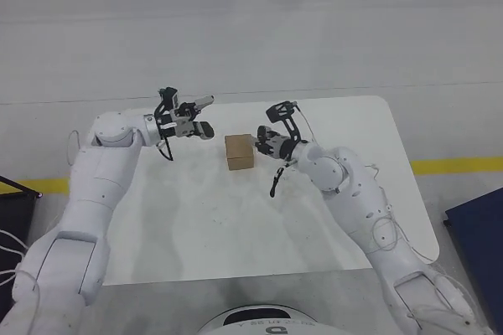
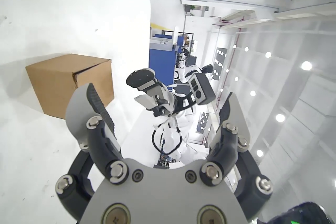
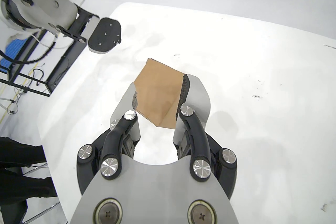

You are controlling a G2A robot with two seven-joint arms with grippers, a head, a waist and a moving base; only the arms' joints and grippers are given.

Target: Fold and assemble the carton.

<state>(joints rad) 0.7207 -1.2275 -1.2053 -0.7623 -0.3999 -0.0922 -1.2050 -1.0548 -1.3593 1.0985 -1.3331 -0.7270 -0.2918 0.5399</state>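
Nearest the robot we see bare white tabletop (image 1: 235, 226), and on its far half, about midway across, stands the carton (image 1: 239, 152). It is a brown cardboard cube with its flaps folded in, and the left wrist view shows a thin dark gap along one flap edge. Just to the carton's right is the right gripper (image 3: 160, 87), level with the carton, its fingers (image 3: 195, 96) spread partway and holding nothing. In the right wrist view the carton sits beyond the gap between them. In the left wrist view we make out a strip of tabletop between those fingertips and the carton's side, so we judge them near but not touching. To the carton's left and slightly farther back is the left gripper (image 2: 160, 91). Its fingers (image 2: 78, 109) are opened wide and empty, pointing toward the carton with bare tabletop between. Behind the carton the tabletop runs to its far edge, and beyond that we see pale floor (image 1: 251, 50).
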